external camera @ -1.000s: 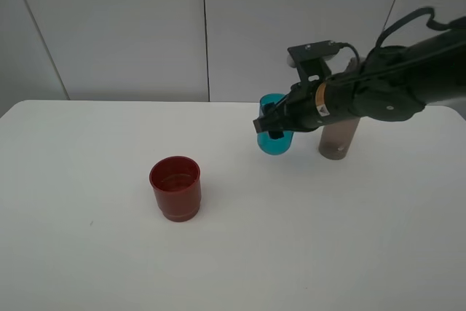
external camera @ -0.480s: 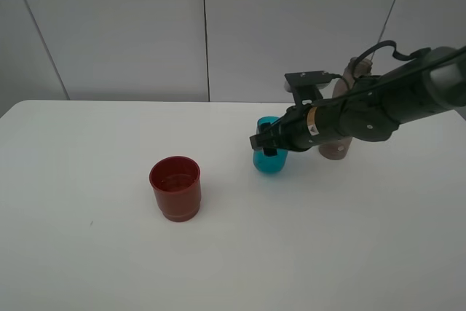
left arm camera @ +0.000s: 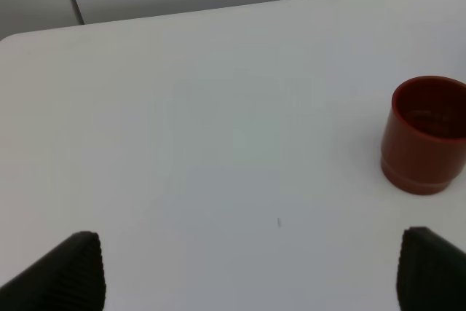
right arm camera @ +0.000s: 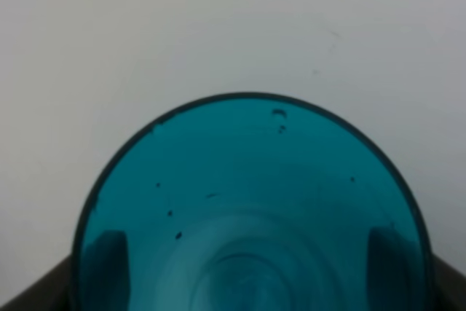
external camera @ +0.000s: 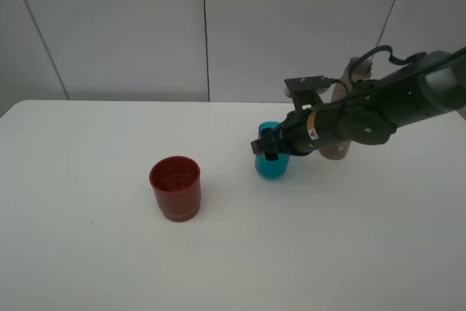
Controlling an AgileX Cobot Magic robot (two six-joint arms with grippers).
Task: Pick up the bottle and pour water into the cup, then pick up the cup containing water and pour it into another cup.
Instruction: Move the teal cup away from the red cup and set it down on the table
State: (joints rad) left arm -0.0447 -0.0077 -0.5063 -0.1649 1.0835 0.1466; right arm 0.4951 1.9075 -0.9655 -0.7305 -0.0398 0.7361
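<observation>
From up high, the white table (external camera: 233, 253) has three things on it. The red cup (external camera: 175, 188) stands upright toward the left side. The teal cup (external camera: 272, 159) stands near the middle, well apart from the red cup. The right gripper (external camera: 270, 145) is closed on the teal cup near its top, and the cup is upright with its bottom down at the table. I cannot tell if it touches the table. The black right arm (external camera: 378, 111) reaches in from the right side. The smoky bottle (external camera: 340, 118) stands just behind that arm, and the arm hides most of it. Only its neck and lower part show.

Over at the left wrist camera, the red cup (left arm camera: 426, 135) stands on the table (left arm camera: 218, 121) with a bit of water in it. The left gripper (left arm camera: 247, 271) shows two dark fingertips (left arm camera: 62, 274) set wide apart with nothing between them.

Looking down from the right wrist camera, the teal cup (right arm camera: 251, 209) fills the view. You can see inside it, with small dark specks on its wall. The dark pads (right arm camera: 105, 260) of the right gripper press the cup from both sides.
</observation>
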